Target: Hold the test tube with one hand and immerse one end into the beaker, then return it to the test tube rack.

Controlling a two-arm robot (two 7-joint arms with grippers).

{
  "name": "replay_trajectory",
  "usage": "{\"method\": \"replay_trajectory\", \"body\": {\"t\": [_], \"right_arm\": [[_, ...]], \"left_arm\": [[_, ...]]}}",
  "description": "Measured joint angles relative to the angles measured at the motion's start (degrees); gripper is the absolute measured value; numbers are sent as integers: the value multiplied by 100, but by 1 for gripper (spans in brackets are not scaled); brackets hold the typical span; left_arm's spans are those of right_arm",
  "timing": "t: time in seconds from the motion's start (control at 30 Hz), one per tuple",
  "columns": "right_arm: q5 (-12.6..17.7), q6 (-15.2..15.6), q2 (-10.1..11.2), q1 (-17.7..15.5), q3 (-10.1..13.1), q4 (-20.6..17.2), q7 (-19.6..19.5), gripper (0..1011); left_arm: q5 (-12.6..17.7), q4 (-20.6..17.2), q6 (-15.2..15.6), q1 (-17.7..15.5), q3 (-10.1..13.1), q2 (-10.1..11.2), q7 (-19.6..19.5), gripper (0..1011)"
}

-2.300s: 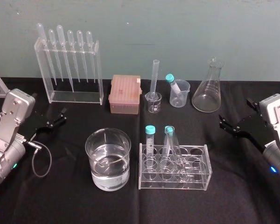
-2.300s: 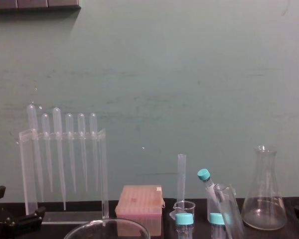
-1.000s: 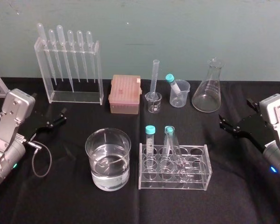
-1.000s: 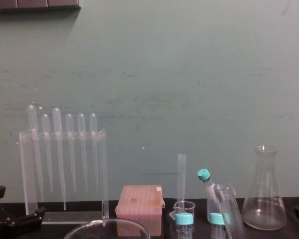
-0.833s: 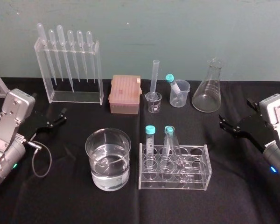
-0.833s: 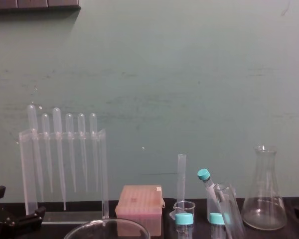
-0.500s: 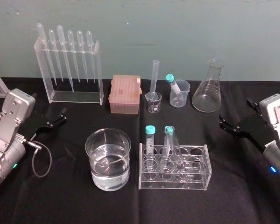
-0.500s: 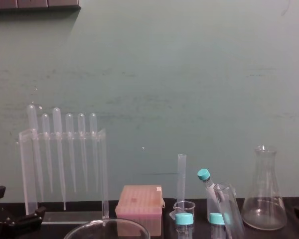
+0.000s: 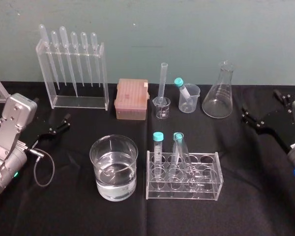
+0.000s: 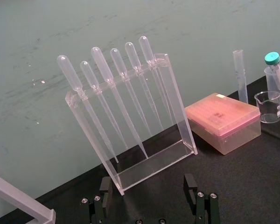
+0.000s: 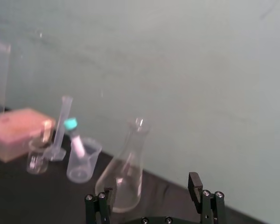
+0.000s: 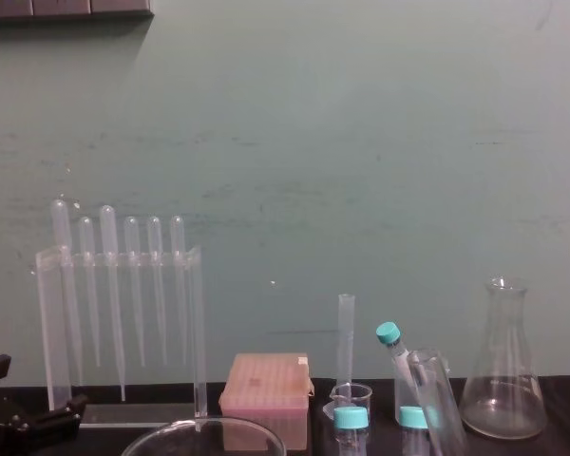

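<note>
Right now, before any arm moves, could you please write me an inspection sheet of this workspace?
Surface: black cloth throughout.
Job's things: test tube leans open-mouthed in the test tube rack; beaker left of the rack, partly filled with clear liquid.
Clutter: tall frame with six pipettes, pink box, measuring cylinder, small beaker, cup holding a capped tube, conical flask along the back; two teal-capped tubes in the rack.
Pincers: left pincer open, far left; right pincer open, far right; both empty.
Cables: grey cable looped on the cloth by the left arm.
Surroundings: green wall behind.

Pink box (image 9: 131, 100), teal tube caps (image 9: 158, 136)
</note>
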Motion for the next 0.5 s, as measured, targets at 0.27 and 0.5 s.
{"method": "replay_trajectory", "body": {"t": [0.27,0.5], "right_arm": [[-12,-259,26,24,171,-200,153,1003],[-117,-521,-12,248,115,-317,537,1003]], "left_arm": [[0,0,0,0,0,0,0,1000],[0,0,0,0,0,0,0,1000]]}}
